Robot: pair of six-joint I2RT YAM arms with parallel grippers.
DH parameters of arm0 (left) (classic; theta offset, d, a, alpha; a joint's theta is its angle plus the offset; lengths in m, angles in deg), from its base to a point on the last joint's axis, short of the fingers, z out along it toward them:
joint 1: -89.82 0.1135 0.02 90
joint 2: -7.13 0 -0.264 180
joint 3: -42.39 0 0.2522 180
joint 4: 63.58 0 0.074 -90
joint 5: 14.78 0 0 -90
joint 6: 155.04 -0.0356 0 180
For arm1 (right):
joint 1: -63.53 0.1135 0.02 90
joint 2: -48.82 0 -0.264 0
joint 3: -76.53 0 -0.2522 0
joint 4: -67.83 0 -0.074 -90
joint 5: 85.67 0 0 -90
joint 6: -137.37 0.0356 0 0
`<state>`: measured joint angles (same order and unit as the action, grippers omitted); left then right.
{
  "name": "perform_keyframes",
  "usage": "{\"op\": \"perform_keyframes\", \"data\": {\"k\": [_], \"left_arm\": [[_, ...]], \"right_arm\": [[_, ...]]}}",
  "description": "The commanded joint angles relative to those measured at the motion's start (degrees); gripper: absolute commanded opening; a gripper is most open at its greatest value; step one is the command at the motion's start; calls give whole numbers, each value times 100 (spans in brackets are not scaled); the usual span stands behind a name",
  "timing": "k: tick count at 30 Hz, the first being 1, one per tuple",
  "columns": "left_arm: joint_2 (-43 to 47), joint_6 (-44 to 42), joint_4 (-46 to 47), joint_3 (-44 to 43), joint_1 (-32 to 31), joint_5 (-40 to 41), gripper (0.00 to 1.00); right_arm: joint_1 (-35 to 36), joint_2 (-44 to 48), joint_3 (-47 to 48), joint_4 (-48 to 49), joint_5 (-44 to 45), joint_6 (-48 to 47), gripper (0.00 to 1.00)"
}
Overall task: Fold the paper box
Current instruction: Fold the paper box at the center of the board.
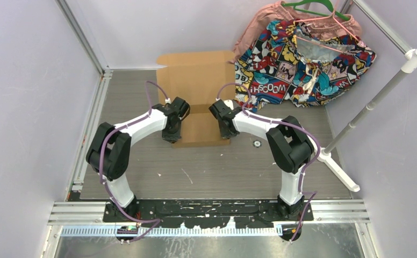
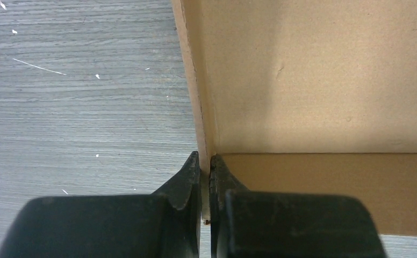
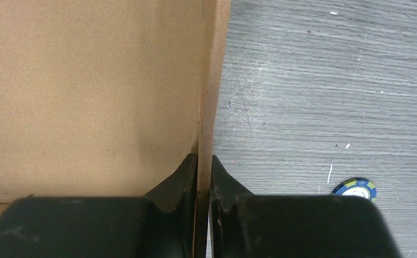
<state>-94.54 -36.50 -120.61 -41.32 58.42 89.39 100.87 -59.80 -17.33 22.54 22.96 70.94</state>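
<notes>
Box [image 1: 198, 80] on worktop [image 1: 195, 172], centre, half-formed. Left gripper [image 2: 205, 161] pinching left side wall; right gripper [image 3: 205, 161] pinching right wall. Risk: thin wall slips from pinch, or uneven lift creases cardboard.

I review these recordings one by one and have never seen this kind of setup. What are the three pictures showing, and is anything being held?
Two robot arms are bolted at the near edge of a grey table. The wide picture comes from a fixed camera above and behind them. The other two come from a camera on each wrist, looking along that arm's own black fingers. On the table lies a partly folded brown cardboard box. A comic-print cloth with hangers sits at the far right corner, and a small round token lies right of the box. The left end effector is shut on the box's raised left wall, and the right end effector on its raised right wall.
</notes>
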Motion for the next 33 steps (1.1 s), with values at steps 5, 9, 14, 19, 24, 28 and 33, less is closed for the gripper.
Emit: {"op": "perform_keyframes", "data": {"k": [5, 9, 14, 19, 24, 28, 33], "left_arm": [[-74, -149, -105, -42, -23, 104, 13], [76, -202, -153, -137, -24, 179, 25], [188, -335, -137, -380, -23, 192, 31], [158, -448, -125, -775, -19, 250, 32], [-11, -518, 105, -1101, 55, 480, 32], [-351, -580, 377, -1259, 123, 767, 31], [-834, -639, 581, -1398, 143, 1090, 30]], "right_arm": [[17, 207, 35, 50, 120, 11, 32], [18, 247, 110, 92, 165, -26, 45], [5, 263, 286, 149, 294, -93, 52], [-130, 236, 485, 318, 301, -159, 55], [-425, 194, 516, 670, 196, -189, 55], [-631, 57, 634, 879, 196, -276, 53], [-751, -268, 892, 957, 222, -423, 52]]}}
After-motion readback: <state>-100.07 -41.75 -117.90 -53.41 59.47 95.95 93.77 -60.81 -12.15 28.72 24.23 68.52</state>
